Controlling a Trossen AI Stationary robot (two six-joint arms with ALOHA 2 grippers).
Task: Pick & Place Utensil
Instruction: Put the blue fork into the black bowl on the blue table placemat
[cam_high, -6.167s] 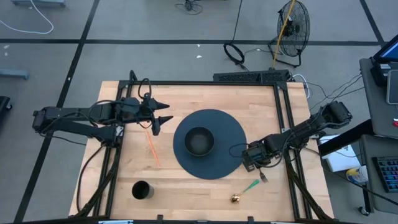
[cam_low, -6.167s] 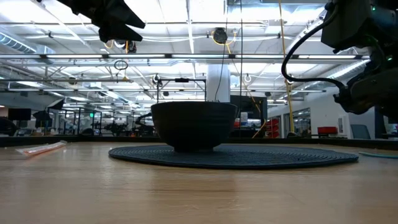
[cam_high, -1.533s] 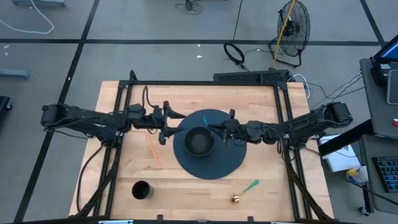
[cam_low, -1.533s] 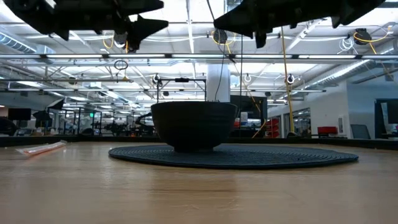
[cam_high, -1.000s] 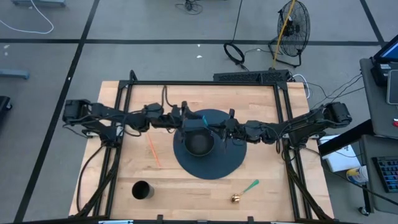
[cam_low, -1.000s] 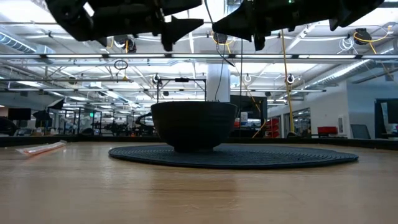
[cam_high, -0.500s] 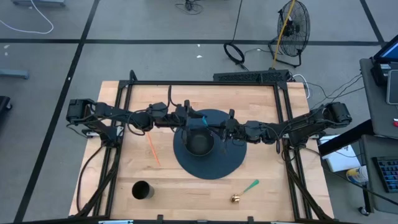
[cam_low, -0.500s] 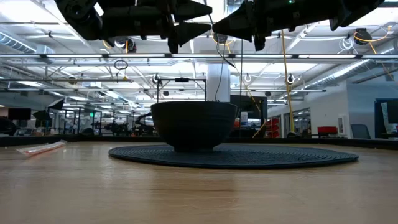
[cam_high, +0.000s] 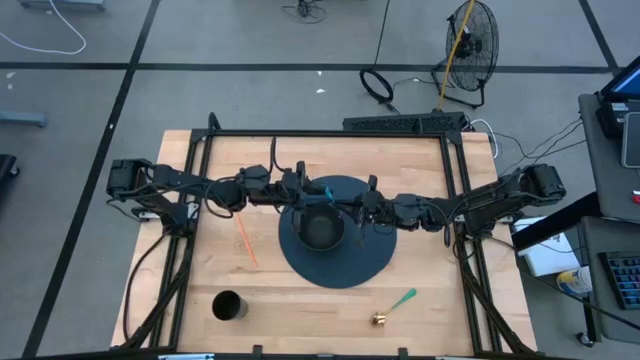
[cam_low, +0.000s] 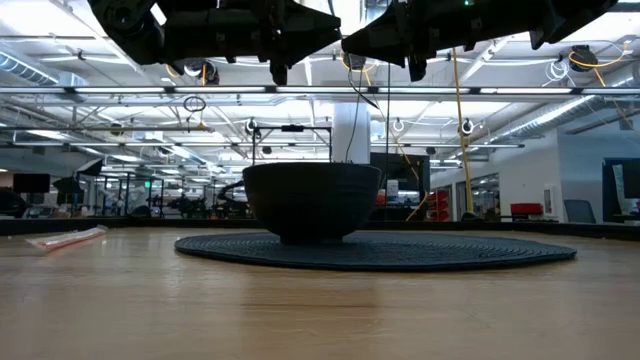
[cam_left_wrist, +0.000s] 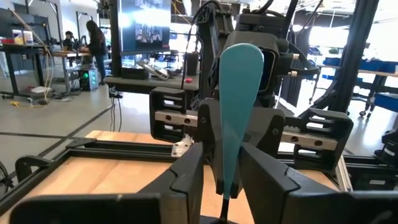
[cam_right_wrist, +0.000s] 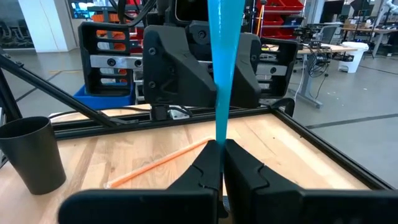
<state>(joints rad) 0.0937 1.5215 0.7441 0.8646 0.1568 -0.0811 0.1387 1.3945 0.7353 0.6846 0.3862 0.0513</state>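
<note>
Right gripper (cam_right_wrist: 219, 163) was clamped on teal utensil (cam_right_wrist: 221, 68) above the bowl (cam_high: 320, 226) | left gripper (cam_left_wrist: 219, 167) was partly open around utensil's handle, contact unclear | dark mat (cam_high: 370, 262) was centred on wooden table (cam_high: 420, 160); cup (cam_high: 227, 305) at 7 o'clock.

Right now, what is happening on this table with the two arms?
The two arms meet above the dark bowl on the round mat, handing over a teal utensil. The right gripper is shut on its thin end. The left gripper is closing around the narrow lower part, though its fingers do not clearly clamp it yet. An orange straw, a black cup and a green utensil lie untouched on the table.
</note>
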